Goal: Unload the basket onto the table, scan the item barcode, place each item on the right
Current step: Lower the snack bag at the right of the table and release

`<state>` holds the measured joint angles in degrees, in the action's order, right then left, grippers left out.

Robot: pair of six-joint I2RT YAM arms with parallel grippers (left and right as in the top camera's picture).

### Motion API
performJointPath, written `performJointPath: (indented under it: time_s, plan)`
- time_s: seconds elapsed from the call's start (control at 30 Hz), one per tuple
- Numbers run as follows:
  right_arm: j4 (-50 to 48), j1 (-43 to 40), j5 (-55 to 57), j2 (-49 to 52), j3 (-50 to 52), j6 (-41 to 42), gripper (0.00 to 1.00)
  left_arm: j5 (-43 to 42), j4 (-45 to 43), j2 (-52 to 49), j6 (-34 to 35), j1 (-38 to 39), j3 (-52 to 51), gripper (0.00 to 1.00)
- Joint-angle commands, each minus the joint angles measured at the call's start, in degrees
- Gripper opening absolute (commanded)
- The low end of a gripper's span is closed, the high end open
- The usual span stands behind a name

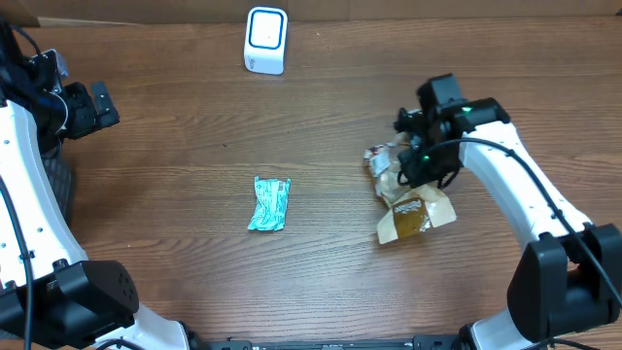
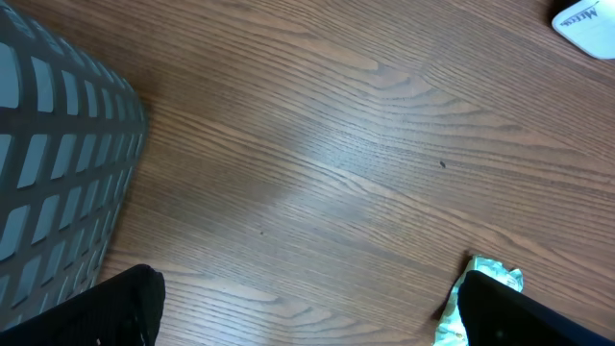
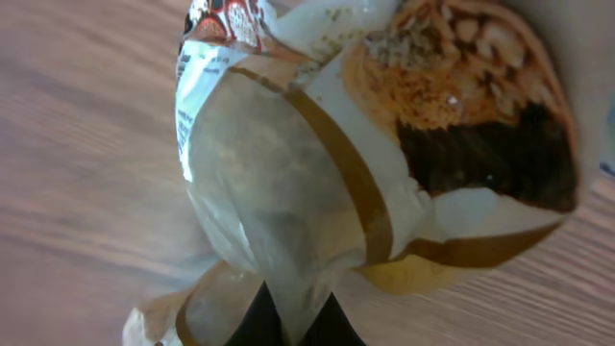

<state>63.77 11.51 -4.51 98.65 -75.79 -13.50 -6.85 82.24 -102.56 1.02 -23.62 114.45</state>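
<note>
1. Right gripper [image 1: 416, 167]: jaws closed tight, pinching a fold of the tan snack bag [image 1: 412, 210]. The wrist view confirms film clamped between the fingertips [image 3: 332, 325].
2. Bag location: right of table centre, well apart from the white scanner [image 1: 265, 40] at the far edge.
3. Left gripper [image 1: 101, 107]: jaws fully spread, holding nothing, at the table's left side.
4. Teal packet [image 1: 269, 204]: lying untouched at centre.

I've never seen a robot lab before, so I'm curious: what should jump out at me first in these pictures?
Probably the crinkled tan snack bag right of centre, its clear edge pinched in the right arm's shut jaws. Next, a bright teal packet lies alone in the middle of the wooden table, and a small white scanner stands at the far edge.
</note>
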Motion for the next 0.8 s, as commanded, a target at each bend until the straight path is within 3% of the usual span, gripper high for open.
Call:
performJointPath:
  time_s: [0.0,0.07,0.1,0.27,0.3,0.33,0.37,0.53,0.77]
  plan:
    - [-2.3,-3.7,1.5,-0.6,1.2,0.2,0.12,-0.2,0.0,-0.2,-1.2,0.5,-0.1,1.0]
    - [-2.6,-5.1,1.4,-0.6,1.2,0.7,0.15,-0.2,0.0,-0.2,-1.2,0.5,-0.1,1.0]
    - [-3.2,-5.9,1.2,-0.6,1.1,2.8,0.35,-0.2,0.0,-0.2,-1.2,0.5,-0.1,1.0]
    - [-2.4,-6.4,-4.4,-0.7,-1.7,3.5,0.56,-0.2,0.0,-0.2,-1.2,0.5,-0.1,1.0]
    - [-0.9,-6.4,-7.3,-0.9,-3.5,3.5,0.67,-0.2,0.0,-0.2,-1.2,0.5,-0.1,1.0]
    - [1.7,-6.2,-11.5,-1.2,-6.9,3.5,0.92,-0.2,0.0,-0.2,-1.2,0.5,-0.1,1.0]
    - [3.0,-6.2,-13.2,-1.3,-8.9,3.7,1.0,-0.2,0.0,-0.2,-1.2,0.5,-0.1,1.0]
    - [8.0,-6.2,-20.4,-1.4,-19.8,12.2,1.0,-0.2,0.0,-0.2,-1.2,0.5,-0.1,1.0]
    - [-2.1,1.4,-33.0,0.5,-13.7,21.8,1.0,-0.2,0.0,-0.2,-1.2,0.5,-0.1,1.0]
